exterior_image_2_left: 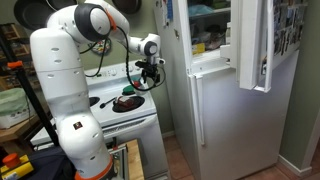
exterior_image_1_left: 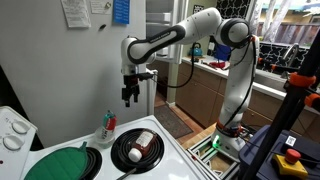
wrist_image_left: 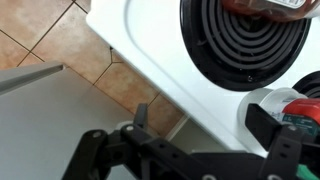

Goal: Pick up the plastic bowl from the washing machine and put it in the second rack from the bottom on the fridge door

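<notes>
On the flat white table (exterior_image_1_left: 172,142) atop the electric stove (exterior_image_1_left: 15,135), the plastic bowl (exterior_image_1_left: 107,128) stands just beside the black coil burner, below my gripper (exterior_image_1_left: 131,100) and off to one side of it. Seen from the wrist, it sits outside the spread, empty fingers (wrist_image_left: 141,118), past one of them rather than between. My arm stretches out level, wrist pointing straight down, hovering well above.

We are seeing a white electric stove (exterior_image_1_left: 176,146), a black coil burner and a green disc (exterior_image_1_left: 60,163). The plastic bowl (exterior_image_1_left: 107,127) is clear, with something red and green in it.
</notes>
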You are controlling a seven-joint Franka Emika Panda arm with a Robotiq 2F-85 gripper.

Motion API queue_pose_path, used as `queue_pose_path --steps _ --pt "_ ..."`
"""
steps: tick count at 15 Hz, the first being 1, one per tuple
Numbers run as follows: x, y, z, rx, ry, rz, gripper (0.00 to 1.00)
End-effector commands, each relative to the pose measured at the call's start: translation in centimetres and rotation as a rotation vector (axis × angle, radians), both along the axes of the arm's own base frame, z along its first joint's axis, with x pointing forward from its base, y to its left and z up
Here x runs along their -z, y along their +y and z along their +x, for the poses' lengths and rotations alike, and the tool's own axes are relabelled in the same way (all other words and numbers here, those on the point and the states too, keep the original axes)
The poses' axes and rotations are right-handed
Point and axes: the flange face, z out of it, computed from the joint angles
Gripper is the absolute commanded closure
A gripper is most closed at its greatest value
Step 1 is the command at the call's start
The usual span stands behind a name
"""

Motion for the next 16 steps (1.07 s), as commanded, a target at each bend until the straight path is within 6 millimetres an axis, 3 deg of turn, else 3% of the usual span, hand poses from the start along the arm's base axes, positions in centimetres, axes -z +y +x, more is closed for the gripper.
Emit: queue_pose_path --steps 1,5,10,16 --pt "2.4 3.8 -1.6 -0.006 0.014 0.034 0.0" --pt "4.6 6.3 -2.5 -0.003 -0.005 0.081 0.0" --pt "5.7 8.2 -2.7 -0.008 -0.035 0.154 0.0" --pt "5.2 9.9 -3.5 -0.032 -0.009 0.216 0.0"
